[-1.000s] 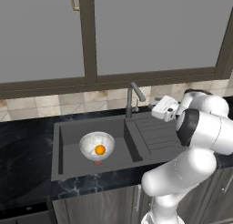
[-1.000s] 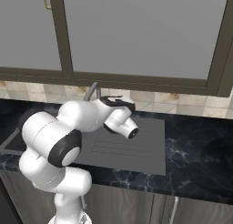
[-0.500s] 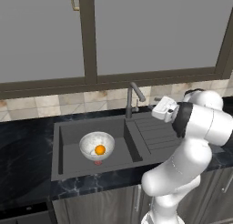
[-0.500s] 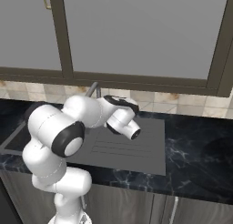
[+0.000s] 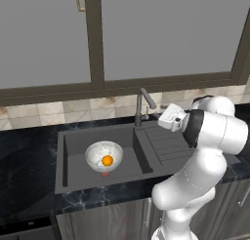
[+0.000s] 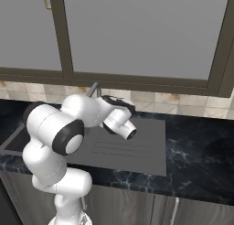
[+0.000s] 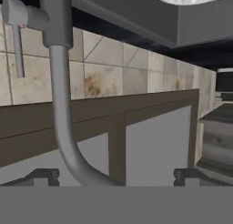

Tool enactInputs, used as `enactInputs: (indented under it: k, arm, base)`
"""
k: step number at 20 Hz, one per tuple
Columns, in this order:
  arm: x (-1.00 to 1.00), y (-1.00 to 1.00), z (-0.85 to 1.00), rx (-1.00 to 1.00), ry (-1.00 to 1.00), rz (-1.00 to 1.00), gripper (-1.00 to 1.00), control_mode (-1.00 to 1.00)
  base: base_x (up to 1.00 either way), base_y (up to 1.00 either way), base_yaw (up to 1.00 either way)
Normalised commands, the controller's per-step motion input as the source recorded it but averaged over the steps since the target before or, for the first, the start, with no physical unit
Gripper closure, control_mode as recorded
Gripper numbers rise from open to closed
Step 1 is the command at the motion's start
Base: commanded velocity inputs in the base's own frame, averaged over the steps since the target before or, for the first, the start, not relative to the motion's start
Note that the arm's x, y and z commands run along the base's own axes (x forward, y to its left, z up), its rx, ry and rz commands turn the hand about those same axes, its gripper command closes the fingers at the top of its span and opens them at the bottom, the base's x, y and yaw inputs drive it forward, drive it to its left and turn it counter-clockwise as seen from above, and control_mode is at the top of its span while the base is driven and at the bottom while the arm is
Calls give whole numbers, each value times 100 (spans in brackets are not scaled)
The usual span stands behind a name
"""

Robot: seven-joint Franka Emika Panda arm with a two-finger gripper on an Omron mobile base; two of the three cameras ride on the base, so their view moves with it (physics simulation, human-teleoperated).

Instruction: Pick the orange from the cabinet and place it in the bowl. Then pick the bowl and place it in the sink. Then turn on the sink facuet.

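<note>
Left base view, progress: I see the orange (image 5: pixel 107 160) sitting in the bowl (image 5: pixel 103 155), and the bowl resting in the sink (image 5: pixel 78 142) basin, so I judge the first two steps done.
Left base view, what's left: the sink facuet (image 5: pixel 142 106) stands at the far edge of the sink, between basin and drainboard; I see no water, so turning it on remains.
Left base view, gripper: my hand sits just right of the tap over the drainboard; I cannot tell from here how the fingers stand.
Right base view, arm: the white arm fills the left side, the wrist bent toward the tap, the drainboard right of it.
Right base view, cabinet: the cabinet (image 6: pixel 137 32) hangs above with its doors closed.
Hand view, tap: this view is rolled upside down; the stem and curved spout are close ahead, the small lever (image 7: pixel 18 38) at upper left, not yet touched.
Hand view, gripper (image 7: pixel 116 176): the two dark fingertips (image 7: pixel 43 175) are spread wide with nothing between them.
Writing: no brand, label or text readable in any view.
</note>
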Motion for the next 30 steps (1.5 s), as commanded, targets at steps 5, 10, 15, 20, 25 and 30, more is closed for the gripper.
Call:
enactInputs:
  k: [5,10,15,20,25,30]
  arm:
    - [21,-10,0,7,0,0,-100,-100]
    - [35,-29,0,13,0,0,-100,-100]
    - [40,-7,-9,6,0,0,-100,-100]
    - [13,0,-40,0,0,0,-100,-100]
    - [11,0,-38,0,-3,0,-100,-100]
    - [32,1,-4,0,-2,0,-100,-100]
  base:
    - [0,0,0]
    - [0,0,0]
    - [0,0,0]
    - [0,0,0]
    - [0,0,0]
    - [0,0,0]
